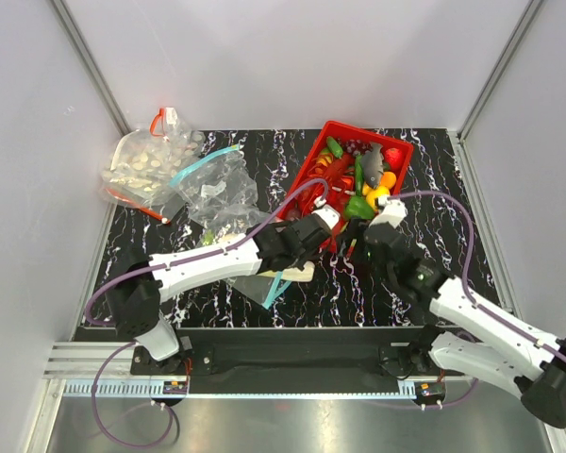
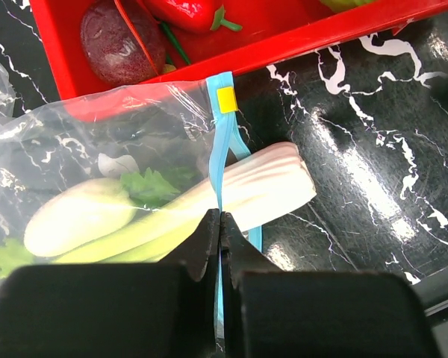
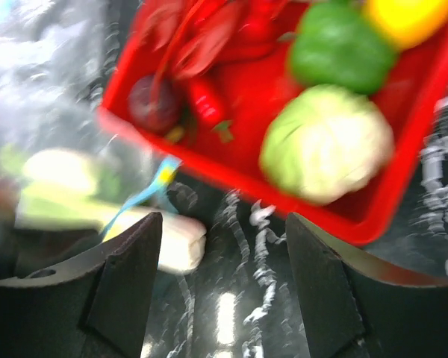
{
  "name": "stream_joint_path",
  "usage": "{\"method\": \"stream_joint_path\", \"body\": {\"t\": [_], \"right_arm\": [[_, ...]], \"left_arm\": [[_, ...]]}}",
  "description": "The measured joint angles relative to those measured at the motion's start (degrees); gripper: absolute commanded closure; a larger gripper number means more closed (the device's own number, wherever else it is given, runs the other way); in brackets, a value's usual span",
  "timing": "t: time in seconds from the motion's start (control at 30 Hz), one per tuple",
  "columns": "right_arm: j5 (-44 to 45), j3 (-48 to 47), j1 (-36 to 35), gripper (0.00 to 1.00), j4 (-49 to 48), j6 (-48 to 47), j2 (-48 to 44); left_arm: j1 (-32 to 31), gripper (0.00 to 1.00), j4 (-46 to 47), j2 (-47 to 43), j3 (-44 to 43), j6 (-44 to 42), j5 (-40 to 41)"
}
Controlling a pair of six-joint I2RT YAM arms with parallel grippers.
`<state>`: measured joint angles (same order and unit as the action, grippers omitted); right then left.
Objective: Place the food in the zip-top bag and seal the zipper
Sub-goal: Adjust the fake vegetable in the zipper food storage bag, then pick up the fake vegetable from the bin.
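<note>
One end of the leek (image 2: 265, 186), likely stiff and slick, juts from the limp zip-top bag (image 2: 97, 134); push that end. Your left gripper (image 2: 221, 220) pinches the zipper (image 2: 222, 142); your right gripper (image 3: 222, 224) gapes empty.

Prob. lab: white-walled alu-frame enclosure (image 1: 292, 57)

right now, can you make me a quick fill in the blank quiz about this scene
1. The left tool is ___ on the teal-blue zipper.
2. The leek sticks its white end ___ of the zip-top bag.
3. The right tool is ___, holding nothing.
4. The cabbage sits in the ___ basket.
Missing words: shut; out; open; red.
</note>
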<state>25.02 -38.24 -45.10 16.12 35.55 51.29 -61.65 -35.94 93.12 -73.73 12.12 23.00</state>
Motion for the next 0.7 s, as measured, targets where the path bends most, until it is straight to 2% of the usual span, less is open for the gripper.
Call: {"method": "stream_joint_path", "body": {"t": [0.1,0.23,0.33,0.53,0.67,0.7], "right_arm": [[-0.72,-6.73,5.73,0.25,4.70,-2.36,5.88],[-6.32,-14.51,16.96,0.26,8.61,-6.45,13.84],[-10.62,-19.56,22.23,0.21,10.14,-8.90,20.11],[-15.47,-28.57,24.83,0.00,11.65,-13.07,33.29],[-15.63,-32.65,24.87,0.01,12.81,-17.05,39.67],[-15.56,-33.57,24.92,0.04,12.92,-17.77,40.85]], "left_arm": [[0.00,1.00,0.09,0.00,0.31,0.02,-0.09],[0.00,1.00,1.16,-0.02,1.20,0.17,-0.31],[0.00,1.00,1.42,0.00,1.51,0.22,-0.44],[0.11,1.00,2.05,0.00,1.55,0.76,-0.50],[0.20,1.00,2.97,0.00,1.92,1.73,-0.94],[0.22,1.00,3.06,0.00,2.01,1.88,-1.11]]}}
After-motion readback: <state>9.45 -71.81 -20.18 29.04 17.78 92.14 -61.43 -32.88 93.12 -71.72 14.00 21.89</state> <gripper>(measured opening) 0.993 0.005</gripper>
